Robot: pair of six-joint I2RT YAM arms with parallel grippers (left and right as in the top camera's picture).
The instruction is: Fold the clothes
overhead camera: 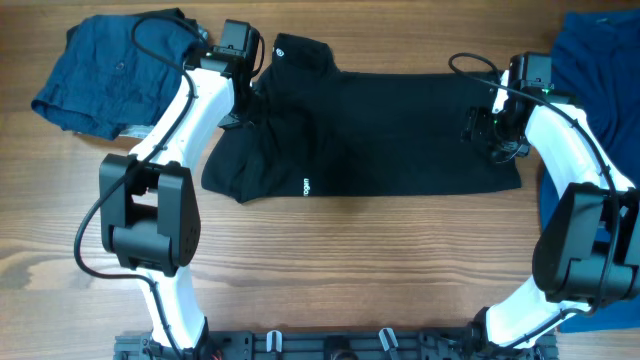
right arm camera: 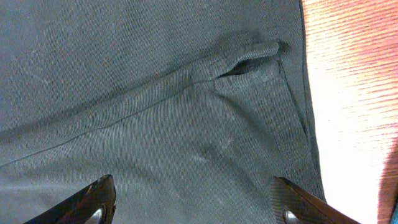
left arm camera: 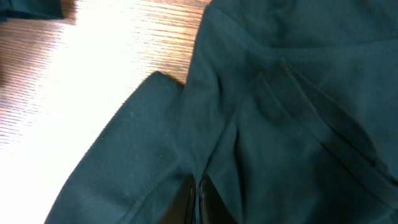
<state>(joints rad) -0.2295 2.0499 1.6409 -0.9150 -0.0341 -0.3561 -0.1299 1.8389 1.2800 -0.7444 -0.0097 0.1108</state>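
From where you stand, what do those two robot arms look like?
The left arm and right arm are smooth white tubes joined by chunky black motor housings. A thin black cable loops along each. Each ends in two glossy black fingers.

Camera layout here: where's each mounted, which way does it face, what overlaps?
Overhead: fixed above the table, looking straight down on the black shirt, dark blue garment and royal blue garment; left arm and right arm show.
Left wrist: on the left arm, looking down along its left pincer, shut on a shirt fold; wood beyond.
Right wrist: on the right arm, looking down past its open right pincer at the shirt's seam and edge.
Shared: all three see the black shirt and table wood.
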